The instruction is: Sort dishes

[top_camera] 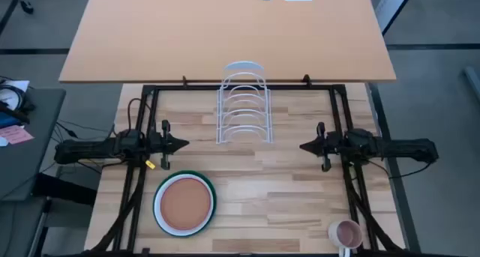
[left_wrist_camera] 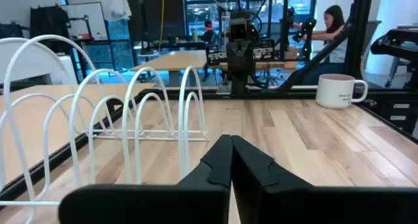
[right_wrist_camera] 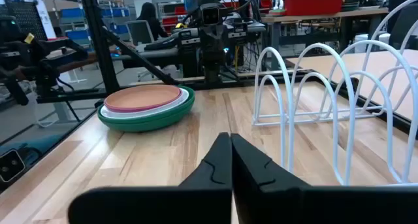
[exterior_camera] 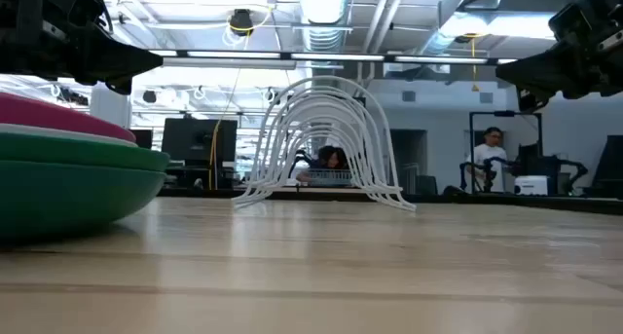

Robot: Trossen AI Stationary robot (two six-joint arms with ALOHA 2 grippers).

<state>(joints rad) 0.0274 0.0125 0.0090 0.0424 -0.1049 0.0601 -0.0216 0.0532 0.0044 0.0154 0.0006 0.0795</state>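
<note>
Plates sit nested in one stack near the front of the table (top_camera: 285, 182), on its left half: the terracotta plate (top_camera: 184, 201) on top, the magenta plate (exterior_camera: 58, 115) under it showing only as a thin rim, then the white plate (top_camera: 160, 212), and the dark green plate (top_camera: 202, 179) at the bottom as the widest. A small white mug (top_camera: 346, 233) stands at the front right corner, well apart from the stack.

Farther back, the left gripper (top_camera: 182, 144) hangs above the table just behind the stack, not touching it, its fingers pressed together on nothing and pointing toward the middle. Level with it on the other side, the right gripper (top_camera: 305, 146) also hangs clear of the wood, clenched and empty, pointing back at the left one; the stack lies well off toward the front left from it.

Between the two, slightly farther back, stands the white wire rack (top_camera: 243, 103) with none of its slots filled.
</note>
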